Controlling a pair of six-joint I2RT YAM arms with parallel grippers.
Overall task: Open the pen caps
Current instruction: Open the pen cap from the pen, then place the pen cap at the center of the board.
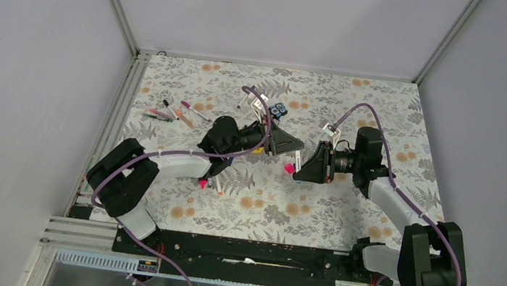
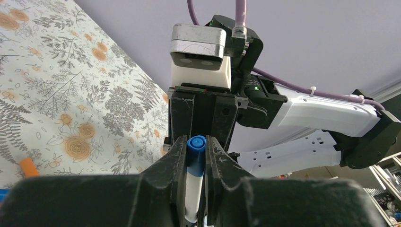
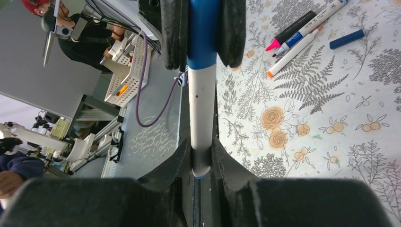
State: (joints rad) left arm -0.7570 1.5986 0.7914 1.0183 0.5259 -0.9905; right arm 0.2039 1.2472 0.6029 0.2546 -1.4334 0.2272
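Both grippers are meeting tip to tip above the middle of the floral tablecloth, sharing one pen. The right gripper is clamping the white barrel near its close end, its jaws pressing in from either side. Straight ahead of its fingertips the barrel is running into the blue cap. That cap is sitting between the pads of the left gripper, which is squeezing shut on it, the cap's round end poking just past the fingertips. Cap and barrel are meeting with no gap showing, so the cap is on the pen.

Beside the right gripper, on the right in its wrist view, a black highlighter with a pink tip is lying against a white marker. An orange-tipped pen is lying just beside them and a loose blue cap a little farther out.

Right of the left gripper's fingers, an orange cap is resting on the cloth. A black-and-blue block is sitting near that gripper on its far side. A scatter of thin pens is lying well behind its wrist.
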